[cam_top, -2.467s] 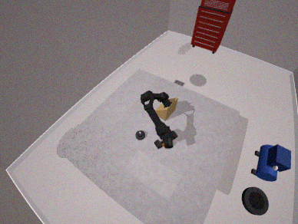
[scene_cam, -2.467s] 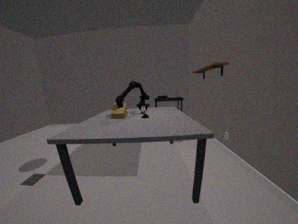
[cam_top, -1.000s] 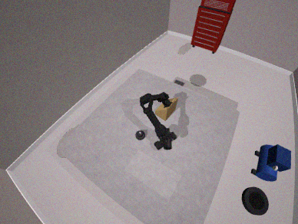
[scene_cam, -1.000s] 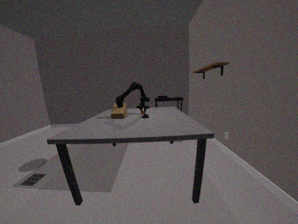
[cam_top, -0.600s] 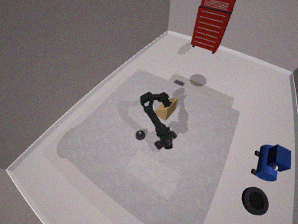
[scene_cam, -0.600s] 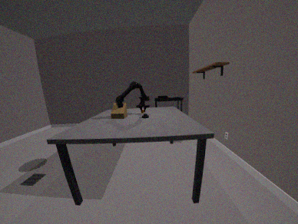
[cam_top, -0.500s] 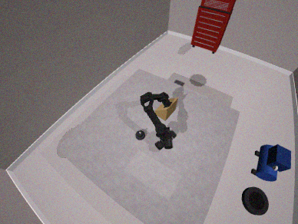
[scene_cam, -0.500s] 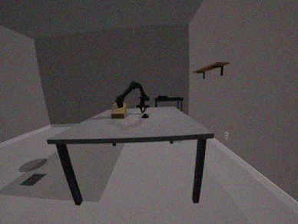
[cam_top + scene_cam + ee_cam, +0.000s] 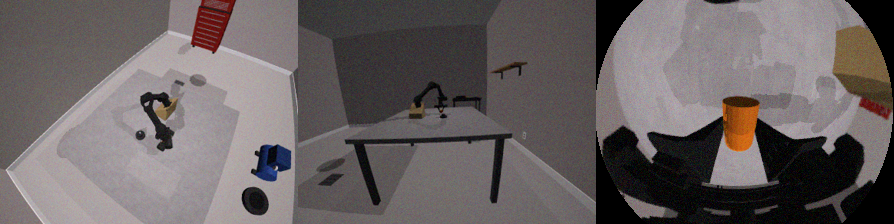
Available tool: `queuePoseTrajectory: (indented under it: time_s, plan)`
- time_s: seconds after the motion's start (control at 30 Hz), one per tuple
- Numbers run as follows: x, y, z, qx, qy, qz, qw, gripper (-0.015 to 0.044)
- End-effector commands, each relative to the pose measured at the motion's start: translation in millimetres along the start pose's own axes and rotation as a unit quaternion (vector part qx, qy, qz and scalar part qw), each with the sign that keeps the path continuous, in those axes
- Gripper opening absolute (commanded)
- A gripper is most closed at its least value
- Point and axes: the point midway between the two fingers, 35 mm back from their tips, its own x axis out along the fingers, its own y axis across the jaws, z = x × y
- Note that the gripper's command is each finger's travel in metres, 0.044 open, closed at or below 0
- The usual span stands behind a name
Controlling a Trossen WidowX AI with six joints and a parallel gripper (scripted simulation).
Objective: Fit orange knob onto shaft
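Observation:
The orange knob [image 9: 740,121] [image 9: 441,110] stands upright between my gripper's fingers; its hole is hidden underneath. My gripper [image 9: 740,120] [image 9: 165,144] [image 9: 442,108] is shut on the knob, low over the table [image 9: 467,128] [image 9: 96,149].
A cardboard box [image 9: 862,63] [image 9: 167,108] [image 9: 417,111] sits at the arm's base, at the right of the wrist view. On the floor are a red tool chest [image 9: 213,23], a blue machine [image 9: 273,161] and a black tyre [image 9: 255,200]. A wall shelf [image 9: 509,67] hangs on the right.

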Motion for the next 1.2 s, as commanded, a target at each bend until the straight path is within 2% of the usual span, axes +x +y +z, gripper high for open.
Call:
queuePoseTrajectory:
  time_s: [0.0, 0.47, 0.73, 1.17]
  plan:
    - [-0.4, -0.3, -0.4, -0.049, 0.002, -0.001, 0.999, 0.0179]
    - [-0.4, -0.2, -0.4, -0.277, 0.002, -0.001, 0.961, 0.0179]
    - [-0.4, -0.2, -0.4, -0.297, 0.002, -0.001, 0.955, 0.0179]
    - [-0.4, -0.2, -0.4, -0.495, 0.002, 0.000, 0.869, 0.0179]
